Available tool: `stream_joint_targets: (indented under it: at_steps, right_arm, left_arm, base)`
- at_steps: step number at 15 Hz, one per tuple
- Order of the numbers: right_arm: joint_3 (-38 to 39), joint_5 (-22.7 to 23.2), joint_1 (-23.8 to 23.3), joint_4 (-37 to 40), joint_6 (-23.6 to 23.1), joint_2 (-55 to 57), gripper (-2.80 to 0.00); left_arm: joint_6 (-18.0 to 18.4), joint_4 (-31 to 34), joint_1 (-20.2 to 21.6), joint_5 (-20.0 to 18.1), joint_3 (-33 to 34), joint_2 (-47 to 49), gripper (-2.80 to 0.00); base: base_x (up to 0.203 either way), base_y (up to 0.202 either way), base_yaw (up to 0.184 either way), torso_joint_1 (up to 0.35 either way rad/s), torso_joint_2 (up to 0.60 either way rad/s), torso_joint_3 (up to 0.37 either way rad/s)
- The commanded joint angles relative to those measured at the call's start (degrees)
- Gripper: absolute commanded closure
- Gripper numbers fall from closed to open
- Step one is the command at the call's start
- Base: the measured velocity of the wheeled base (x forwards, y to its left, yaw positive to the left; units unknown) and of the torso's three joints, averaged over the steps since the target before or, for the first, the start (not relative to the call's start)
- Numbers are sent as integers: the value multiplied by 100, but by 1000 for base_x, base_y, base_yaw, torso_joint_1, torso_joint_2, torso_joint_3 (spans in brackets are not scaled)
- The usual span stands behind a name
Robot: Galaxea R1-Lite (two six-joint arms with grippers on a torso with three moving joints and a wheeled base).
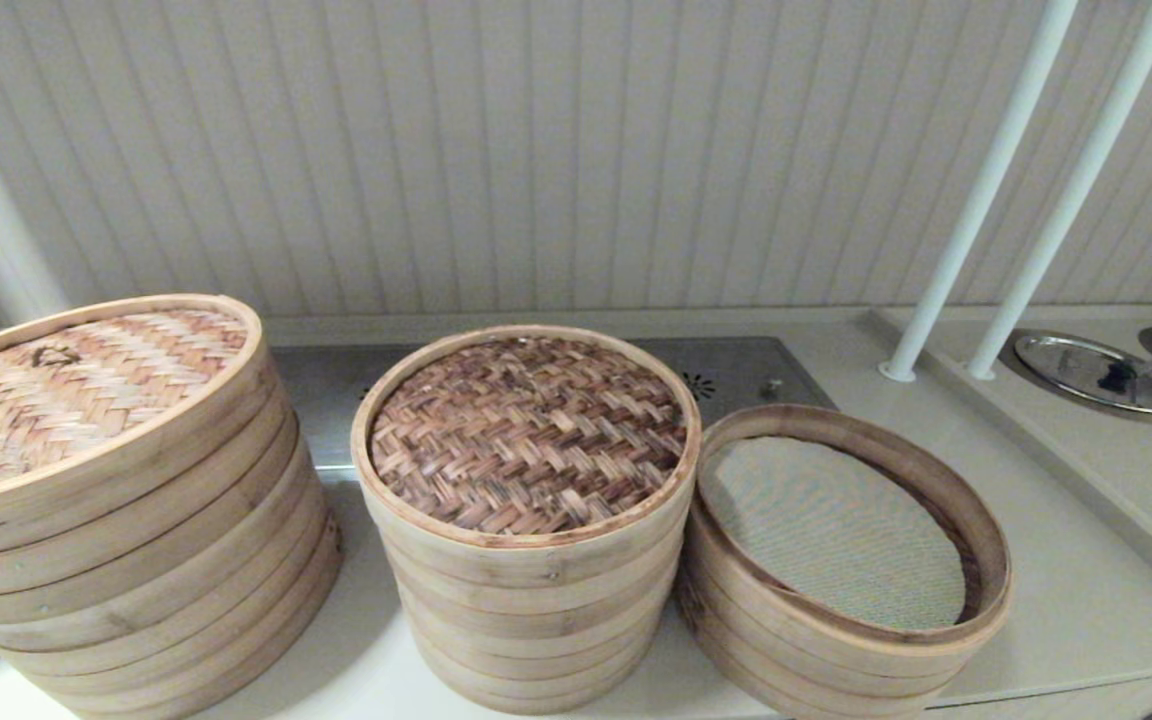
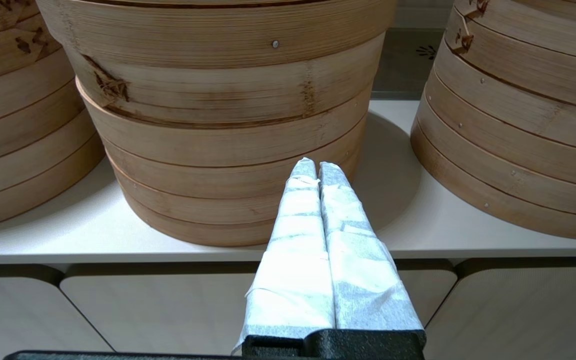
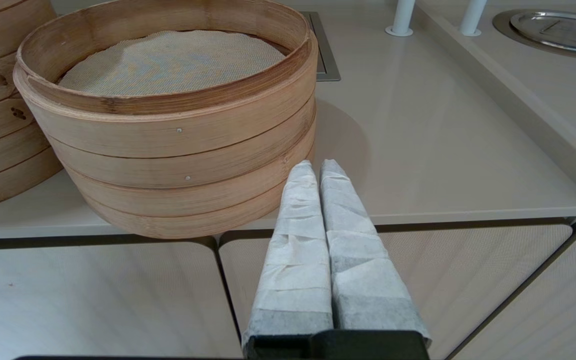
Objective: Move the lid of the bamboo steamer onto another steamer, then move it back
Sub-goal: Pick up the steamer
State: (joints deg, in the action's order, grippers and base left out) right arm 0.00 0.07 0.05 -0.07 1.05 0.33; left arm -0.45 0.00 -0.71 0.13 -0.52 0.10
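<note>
The bamboo steamer lid (image 1: 528,432), dark brown herringbone weave with a pale rim, sits on top of the middle stack of steamers (image 2: 228,125). To its right stands the other steamer (image 1: 841,560), a low tilted stack, uncovered, with an orange-brown rim and grey-green mesh liner (image 3: 173,62). Neither gripper shows in the head view. My left gripper (image 2: 317,167) is shut and empty, low in front of the left stack at the counter's edge. My right gripper (image 3: 317,167) is shut and empty, low in front of the open steamer's right side.
A bigger stack with a light tan woven lid (image 1: 66,385) stands at the left. Two white poles (image 1: 996,180) rise at the back right, beside round metal lids (image 1: 1096,372) set in a raised counter. Cabinet fronts (image 3: 93,295) lie below the counter edge.
</note>
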Motion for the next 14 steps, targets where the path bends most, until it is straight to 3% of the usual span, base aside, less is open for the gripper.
stream_joint_targets:
  at_steps: [1,10,14]
  right_arm:
    - [0,1,4,-1,1,11,0]
    - [-107,22,13,188,-175,100,0]
    - [-921,201,13,190,-228,896,0]
  left_arm:
    - [-7,0,0,-4,0,-1,0]
    - [1,0,0,4,0,-1,0]
    - [-7,0,0,4,0,-1,0]
  base:
    - [0,0,0,0,0,0]
    - [0,0,0,0,0,0]
    - [0,0,0,0,0,0]
